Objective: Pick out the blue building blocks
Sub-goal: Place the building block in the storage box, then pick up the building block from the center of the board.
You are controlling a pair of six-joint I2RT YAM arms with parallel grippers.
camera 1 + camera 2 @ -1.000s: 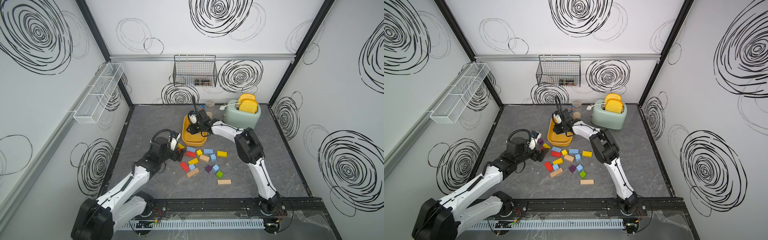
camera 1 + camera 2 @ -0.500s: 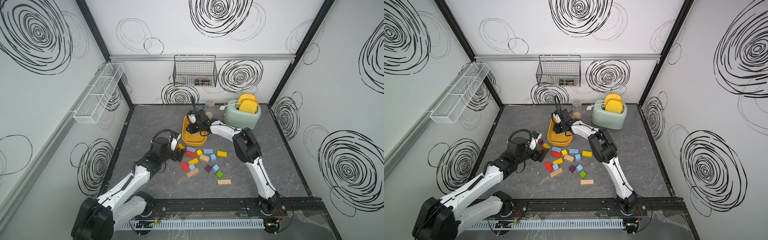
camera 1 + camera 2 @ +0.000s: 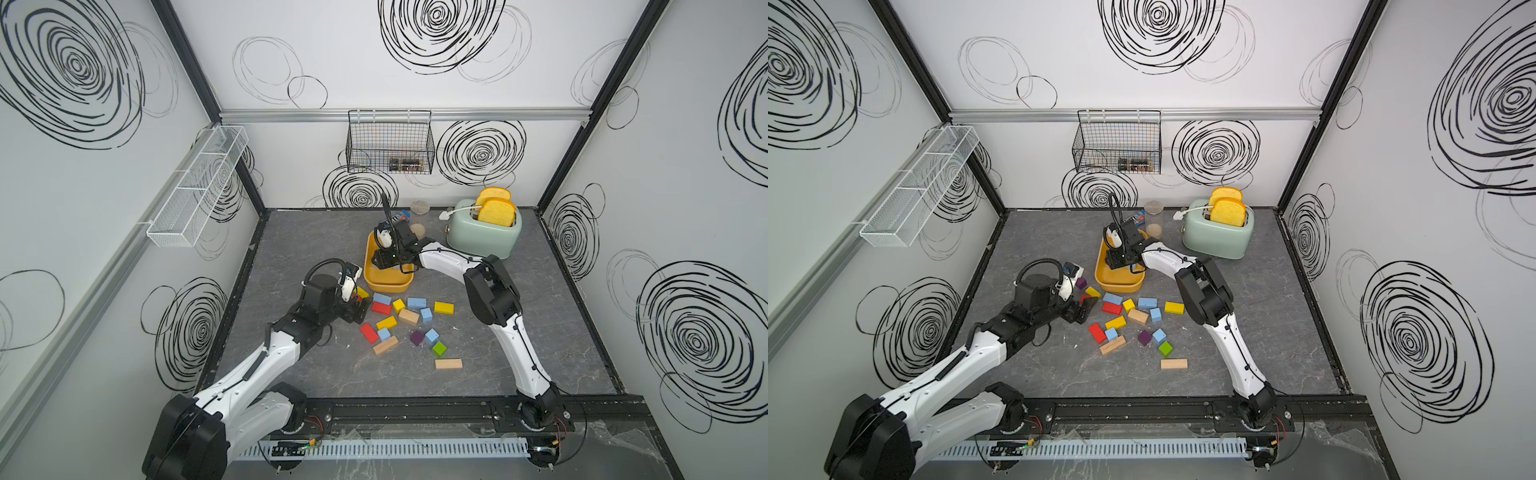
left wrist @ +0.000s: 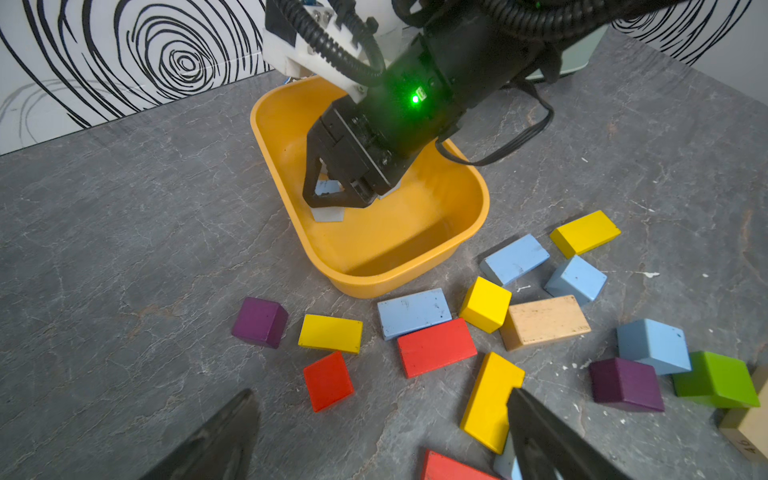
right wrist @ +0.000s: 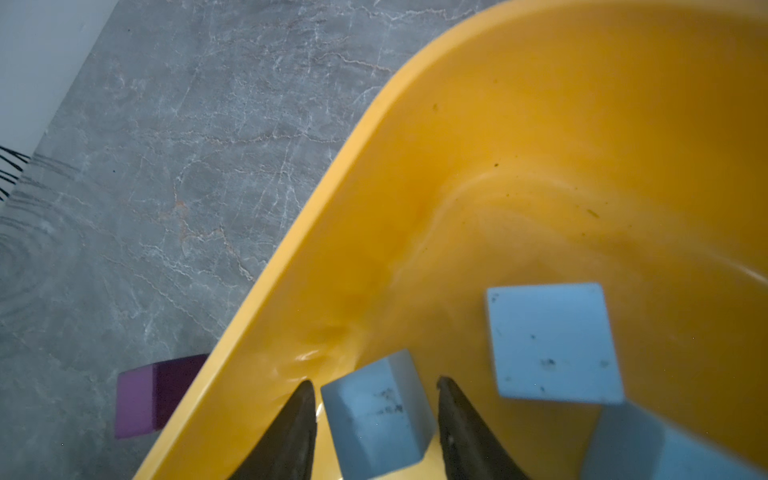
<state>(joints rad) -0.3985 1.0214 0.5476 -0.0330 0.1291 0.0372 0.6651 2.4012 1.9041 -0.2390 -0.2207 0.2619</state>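
Blue block (image 5: 374, 419) lying in the yellow tub (image 5: 415, 166), right gripper (image 5: 374, 384) narrowly parted around it: release step. Five blue blocks (image 3: 417, 302) lie on the table (image 3: 540, 332); the wide-open left gripper (image 4: 378, 419) must centre over one.

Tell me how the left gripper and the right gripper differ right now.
The left gripper is over the loose blocks on the table; the right gripper is down inside the yellow tub. The left gripper's jaws stand wide with nothing gripped; the right gripper's stand narrower, either side of a blue cube, slight gaps showing. Both are black and pointed.
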